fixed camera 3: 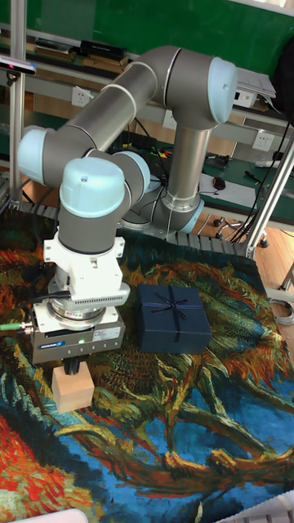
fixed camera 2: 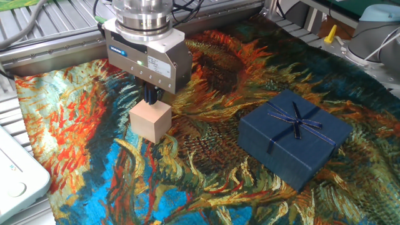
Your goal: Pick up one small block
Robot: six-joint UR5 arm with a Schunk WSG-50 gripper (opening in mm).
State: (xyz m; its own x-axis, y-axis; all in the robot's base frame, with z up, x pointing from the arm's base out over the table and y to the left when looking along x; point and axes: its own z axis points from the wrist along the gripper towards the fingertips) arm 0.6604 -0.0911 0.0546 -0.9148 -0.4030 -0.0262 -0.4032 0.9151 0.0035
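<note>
The small block (fixed camera 2: 150, 121), a plain pale beige cube, rests on the painted cloth at the left. In the tall fixed view the small block (fixed camera 3: 73, 387) sits at the lower left. My gripper (fixed camera 2: 150, 97) hangs straight over it. Its dark fingers (fixed camera 2: 150, 94) show as one narrow pair held close together, much narrower than the cube. The tips are at or just above the cube's top face, not around its sides. Nothing is held between them. My gripper (fixed camera 3: 73, 368) sits low over the cube in the tall view too.
A flat dark-blue gift box (fixed camera 2: 294, 136) with a ribbon bow lies on the cloth to the right of the cube. A white device (fixed camera 2: 15, 178) sits at the left edge. Metal frame rails (fixed camera 2: 37, 53) run behind the cloth.
</note>
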